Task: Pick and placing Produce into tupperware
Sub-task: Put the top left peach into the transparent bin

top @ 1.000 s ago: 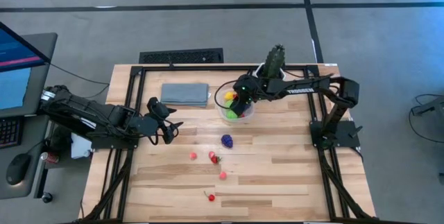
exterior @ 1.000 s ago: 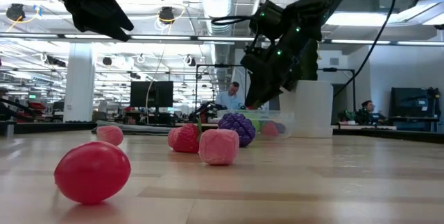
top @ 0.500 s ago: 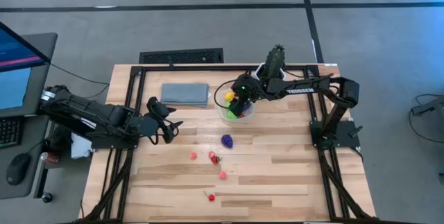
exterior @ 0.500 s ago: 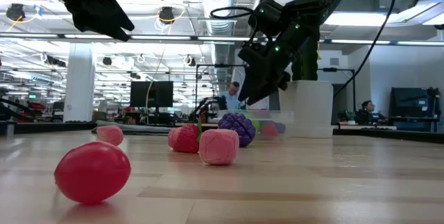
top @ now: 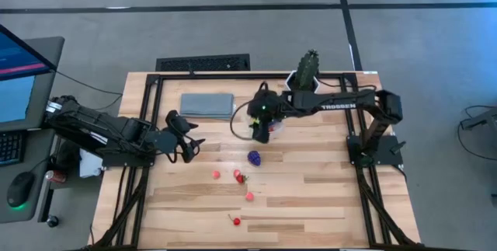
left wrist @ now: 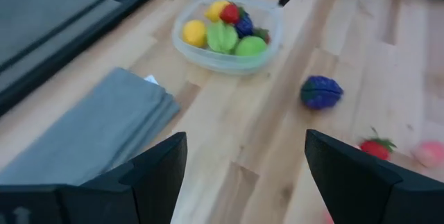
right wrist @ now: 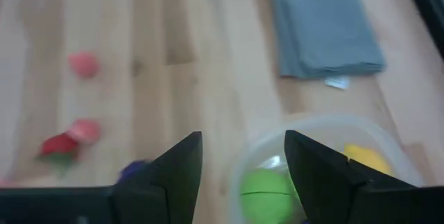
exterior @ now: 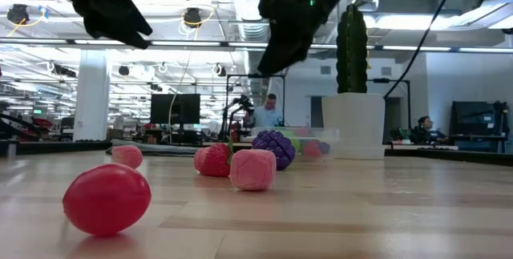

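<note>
The tupperware (left wrist: 227,33) is a clear round tub that stands on the table and holds yellow, green, red and blue produce. Its rim (top: 276,125) shows beside my right gripper (top: 258,125). That gripper hangs open above the tub's left edge (right wrist: 305,137) and holds nothing. On the table lie a purple fruit (top: 254,157) and several red and pink pieces (top: 238,176), one of them near the front edge (top: 235,220). My left gripper (top: 189,139) waits open at the table's left, off the table surface.
A folded grey-blue cloth (top: 207,105) lies left of the tub. The potted cactus (top: 308,68) stands at the far edge, behind it. Bare wood lies to the right of the loose pieces. A black frame rims the table, and people sit in the room beyond.
My right gripper has risen from inside the tub and moved toward the table's left, so it now hangs over the tub's left edge. The produce and the tub have stayed where they were.
</note>
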Controlling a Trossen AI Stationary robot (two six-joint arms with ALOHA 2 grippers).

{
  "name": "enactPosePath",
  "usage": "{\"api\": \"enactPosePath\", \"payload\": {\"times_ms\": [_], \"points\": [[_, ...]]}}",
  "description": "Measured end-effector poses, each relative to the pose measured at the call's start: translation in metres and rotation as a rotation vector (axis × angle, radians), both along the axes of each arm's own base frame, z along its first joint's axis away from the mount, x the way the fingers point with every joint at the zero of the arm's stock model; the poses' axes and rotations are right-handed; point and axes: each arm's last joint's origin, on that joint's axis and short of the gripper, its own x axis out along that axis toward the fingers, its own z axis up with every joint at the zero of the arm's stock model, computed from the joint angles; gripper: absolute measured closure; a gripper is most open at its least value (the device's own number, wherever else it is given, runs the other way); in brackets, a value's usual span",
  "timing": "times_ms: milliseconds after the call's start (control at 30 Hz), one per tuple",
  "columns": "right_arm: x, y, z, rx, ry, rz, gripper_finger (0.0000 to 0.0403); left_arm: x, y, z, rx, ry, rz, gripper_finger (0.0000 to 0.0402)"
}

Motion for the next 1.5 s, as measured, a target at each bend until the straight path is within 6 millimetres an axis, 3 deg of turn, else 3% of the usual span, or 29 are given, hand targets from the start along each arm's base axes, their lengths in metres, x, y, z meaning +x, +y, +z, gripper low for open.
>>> {"api": "enactPosePath", "payload": {"times_ms": [167, 433, 667, 933, 1200, 1333, 1500], "points": [[0.000, 0.032, 0.006, -0.008, 0.054, 0.103, 0.0179, 0.000, -0.002, -0.001, -0.047, 0.018, -0.064, 0.0120], [-0.019, 0.080, -0.008, 0.061, 0.252, 0.212, 0.0180, 0.000, -0.005, -0.002, -0.056, 0.068, -0.195, 0.0120], [-0.050, 0.110, -0.003, 0.082, 0.176, 0.205, 0.0182, -0.001, -0.005, -0.004, -0.053, 0.089, -0.179, 0.0120], [-0.106, 0.119, 0.009, 0.078, -0.018, 0.061, 0.0198, 0.013, -0.009, -0.017, -0.041, 0.158, -0.155, 0.0120], [-0.158, 0.117, -0.001, 0.107, -0.157, -0.110, 0.0213, 0.040, -0.023, -0.057, -0.104, 0.369, -0.255, 0.0120], [-0.172, 0.119, -0.016, 0.142, -0.182, -0.166, 0.0215, 0.054, -0.029, -0.073, -0.126, 0.391, -0.280, 0.0120], [-0.172, 0.124, -0.034, 0.208, -0.197, -0.199, 0.0211, 0.063, -0.034, -0.083, -0.133, 0.404, -0.310, 0.0120]]}}
